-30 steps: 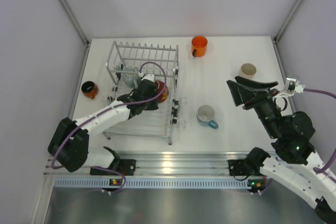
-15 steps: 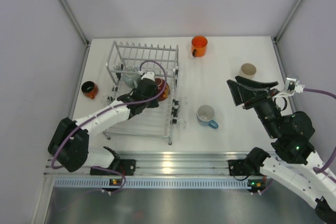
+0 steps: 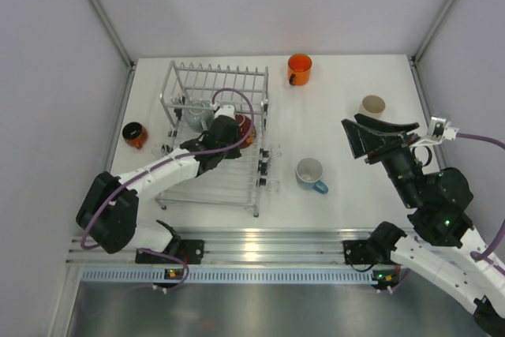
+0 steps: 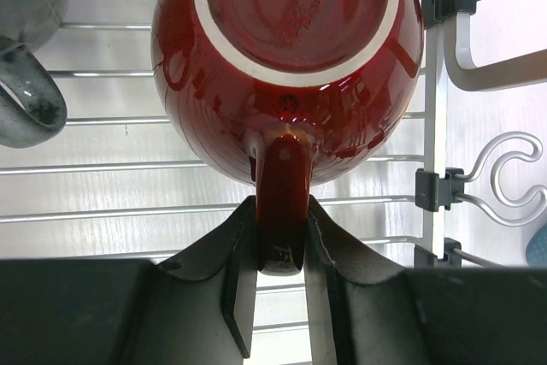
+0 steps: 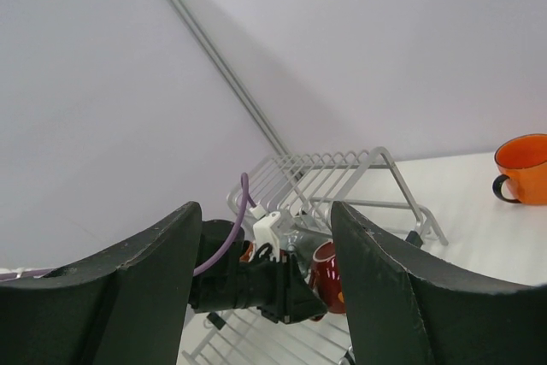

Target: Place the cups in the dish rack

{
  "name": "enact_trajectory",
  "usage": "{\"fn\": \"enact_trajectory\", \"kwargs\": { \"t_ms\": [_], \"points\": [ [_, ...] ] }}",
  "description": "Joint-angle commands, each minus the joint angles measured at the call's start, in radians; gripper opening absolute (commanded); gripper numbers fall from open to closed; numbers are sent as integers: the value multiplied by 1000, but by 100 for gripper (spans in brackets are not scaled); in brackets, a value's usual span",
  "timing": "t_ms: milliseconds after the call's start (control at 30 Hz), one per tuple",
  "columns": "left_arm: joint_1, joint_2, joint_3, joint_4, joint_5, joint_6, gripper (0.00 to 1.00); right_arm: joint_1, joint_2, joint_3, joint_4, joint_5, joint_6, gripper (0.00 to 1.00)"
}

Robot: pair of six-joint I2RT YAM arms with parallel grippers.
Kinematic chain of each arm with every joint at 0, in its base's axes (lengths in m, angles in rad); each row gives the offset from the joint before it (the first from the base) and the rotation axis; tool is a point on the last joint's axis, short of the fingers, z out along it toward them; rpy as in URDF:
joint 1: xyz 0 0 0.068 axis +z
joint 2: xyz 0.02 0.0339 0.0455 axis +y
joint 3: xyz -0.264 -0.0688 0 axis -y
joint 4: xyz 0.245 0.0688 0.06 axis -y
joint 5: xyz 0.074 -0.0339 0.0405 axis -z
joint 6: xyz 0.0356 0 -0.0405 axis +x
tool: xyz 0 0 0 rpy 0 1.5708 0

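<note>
My left gripper is shut on the handle of a red cup, which hangs over the right side of the dish rack with its base towards the wrist camera. Beside it in the rack lies a grey cup. On the table stand an orange cup, a beige cup and a light blue cup. A dark red-orange cup sits left of the rack. My right gripper hovers open and empty at the right.
The rack's raised wire frame and tines stand at its far end. Small wire hooks stick out along the rack's right side. Grey walls close in the table on three sides.
My left gripper has carried the red cup a little towards the rack's far end. The right arm has not moved.
</note>
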Motion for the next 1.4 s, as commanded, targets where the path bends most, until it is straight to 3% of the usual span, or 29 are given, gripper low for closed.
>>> {"fn": "enact_trajectory", "kwargs": {
  "t_ms": [0, 333, 500, 733, 833, 1067, 1167, 1367],
  "points": [
    [3, 15, 68, 122, -33, 0, 31, -7, 0, 21, -2, 12, -17, 63],
    [3, 38, 79, 125, -55, 2, 34, -7, 0, 34, -12, 12, -24, 63],
    [3, -20, 42, 125, -44, -6, 41, -9, 5, 37, -12, 13, -28, 63],
    [3, -100, 10, 55, -49, -30, 40, -7, 28, 36, -14, 5, -30, 63],
    [1, -123, -7, 47, -41, -32, 39, -7, 106, 65, -101, 1, 4, 62],
    [3, -106, -1, 15, -44, -43, 36, -3, 539, 264, -354, -97, 62, 54],
    [3, -96, -7, 15, -46, -47, 36, 16, 658, 280, -333, -114, 58, 51],
    [3, -63, 7, 16, -66, -56, 29, 54, 740, 203, -172, -110, 72, 46]
  ]
}}
